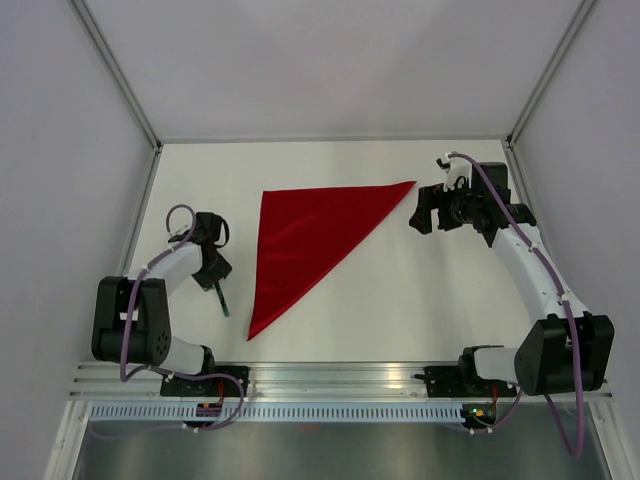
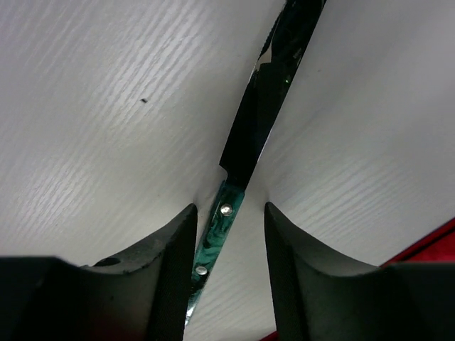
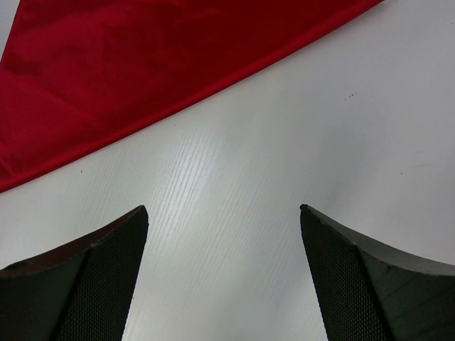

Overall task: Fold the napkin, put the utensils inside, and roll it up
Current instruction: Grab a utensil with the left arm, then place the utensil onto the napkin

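Folding looks done, and fetching utensils is the step in hand. The left gripper (image 2: 229, 209), jaws apart, straddles the green-handled, dark-bladed metal knife (image 2: 245, 142), which lies at 8 o'clock of the deep-red cloth napkin (image 1: 300, 235), a flat triangle mid-table. The next move calls for closing squarely on the handle. The right gripper (image 3: 224, 213) hovers, fingers spread, at the napkin's 2 o'clock corner. The white wood-grain table (image 1: 400, 300) sits between pale wall panels (image 1: 330, 60).

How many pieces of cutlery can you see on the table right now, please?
1. A knife lies left of the red napkin, its green handle between the fingers of the open left pincer. More may be hidden under the napkin.
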`<action>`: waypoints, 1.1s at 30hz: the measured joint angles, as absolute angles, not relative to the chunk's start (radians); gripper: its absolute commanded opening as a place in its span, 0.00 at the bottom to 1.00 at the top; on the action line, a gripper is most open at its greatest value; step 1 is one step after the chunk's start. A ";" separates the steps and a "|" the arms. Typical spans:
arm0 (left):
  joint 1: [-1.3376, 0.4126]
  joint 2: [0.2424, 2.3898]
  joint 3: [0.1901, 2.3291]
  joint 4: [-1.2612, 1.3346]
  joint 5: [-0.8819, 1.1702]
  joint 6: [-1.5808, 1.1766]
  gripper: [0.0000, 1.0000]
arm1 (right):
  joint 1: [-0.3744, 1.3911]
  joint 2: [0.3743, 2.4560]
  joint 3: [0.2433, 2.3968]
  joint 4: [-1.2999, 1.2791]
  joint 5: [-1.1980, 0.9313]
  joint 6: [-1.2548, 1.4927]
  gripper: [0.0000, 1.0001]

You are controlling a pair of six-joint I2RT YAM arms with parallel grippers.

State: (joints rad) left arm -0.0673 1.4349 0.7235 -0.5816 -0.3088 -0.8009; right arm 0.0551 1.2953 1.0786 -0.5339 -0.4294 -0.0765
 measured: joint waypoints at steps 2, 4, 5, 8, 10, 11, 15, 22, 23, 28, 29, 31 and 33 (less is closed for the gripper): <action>-0.067 1.469 0.750 -0.564 -0.284 -0.783 0.34 | 0.055 1.302 1.079 -0.536 -0.430 -0.078 0.92; -0.067 1.493 0.772 -0.557 -0.272 -0.767 0.21 | 0.055 1.306 1.079 -0.539 -0.430 -0.079 0.92; -0.067 1.506 0.783 -0.553 -0.263 -0.757 0.17 | 0.055 1.307 1.079 -0.540 -0.430 -0.080 0.92; -0.067 1.551 0.828 -0.554 -0.251 -0.728 0.02 | 0.055 1.307 1.079 -0.540 -0.432 -0.080 0.92; -0.067 1.576 0.856 -0.554 -0.250 -0.712 0.02 | 0.055 1.307 1.079 -0.540 -0.433 -0.080 0.92; -0.067 1.590 0.871 -0.554 -0.249 -0.702 0.02 | 0.055 1.307 1.079 -0.540 -0.433 -0.081 0.92; -0.067 1.639 0.935 -0.565 -0.233 -0.651 0.02 | 0.055 1.311 1.079 -0.540 -0.437 -0.082 0.92; -0.068 1.641 1.094 -0.595 -0.184 -0.502 0.02 | 0.055 1.322 1.079 -0.539 -0.440 -0.083 0.91; -0.070 1.633 1.125 -0.594 -0.168 -0.474 0.02 | 0.055 1.322 1.079 -0.539 -0.440 -0.084 0.91; -0.150 1.593 1.287 -0.597 -0.105 -0.320 0.02 | 0.055 1.322 1.079 -0.538 -0.440 -0.085 0.90; -0.178 1.594 1.316 -0.595 -0.093 -0.294 0.02 | 0.055 1.322 1.079 -0.538 -0.439 -0.086 0.90; -0.276 1.610 1.388 -0.599 -0.075 -0.221 0.02 | 0.055 1.322 1.079 -0.537 -0.436 -0.087 0.90; -0.376 1.644 1.448 -0.601 -0.060 -0.152 0.02 | 0.055 1.322 1.079 -0.533 -0.431 -0.087 0.90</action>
State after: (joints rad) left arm -0.3763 1.6436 1.4475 -0.6010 -0.0601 -0.1524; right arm 0.0551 1.3224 1.0786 -0.5327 -0.4309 -0.0868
